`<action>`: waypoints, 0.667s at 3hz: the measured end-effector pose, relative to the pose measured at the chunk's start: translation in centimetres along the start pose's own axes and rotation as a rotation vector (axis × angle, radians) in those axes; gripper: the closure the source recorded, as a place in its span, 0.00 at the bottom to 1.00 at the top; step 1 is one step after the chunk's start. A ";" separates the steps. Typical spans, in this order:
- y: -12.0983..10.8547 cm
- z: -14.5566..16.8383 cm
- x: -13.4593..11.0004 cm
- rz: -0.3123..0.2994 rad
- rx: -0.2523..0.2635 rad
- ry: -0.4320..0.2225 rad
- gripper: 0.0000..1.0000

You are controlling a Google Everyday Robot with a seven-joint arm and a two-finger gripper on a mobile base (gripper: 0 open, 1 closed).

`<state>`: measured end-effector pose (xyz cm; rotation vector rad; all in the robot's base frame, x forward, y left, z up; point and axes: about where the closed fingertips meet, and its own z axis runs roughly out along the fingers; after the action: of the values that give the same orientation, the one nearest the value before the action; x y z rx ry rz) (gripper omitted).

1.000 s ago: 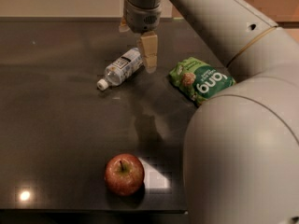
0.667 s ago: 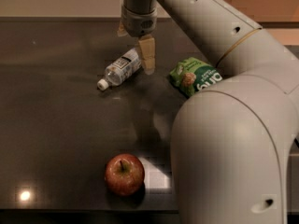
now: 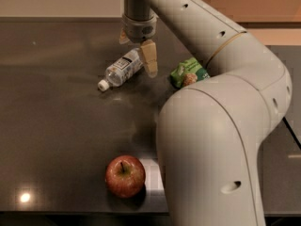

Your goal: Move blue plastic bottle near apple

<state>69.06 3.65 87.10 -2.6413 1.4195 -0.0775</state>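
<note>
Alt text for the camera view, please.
The robot's gripper hangs open over the base end of a blue plastic bottle lying on a dark table. A green snack pouch lies beside it; an apple sits near the front edge.

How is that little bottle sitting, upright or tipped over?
Tipped over: the bottle lies on its side on the table, white cap pointing left. The gripper hangs over its bottom end, fingers apart.
</note>
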 end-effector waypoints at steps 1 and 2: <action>-0.7 0.8 -0.4 -0.023 -0.017 0.001 0.00; -1.0 1.5 -0.9 -0.039 -0.031 0.004 0.18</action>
<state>69.51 5.10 85.82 -2.6963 1.3813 -0.0651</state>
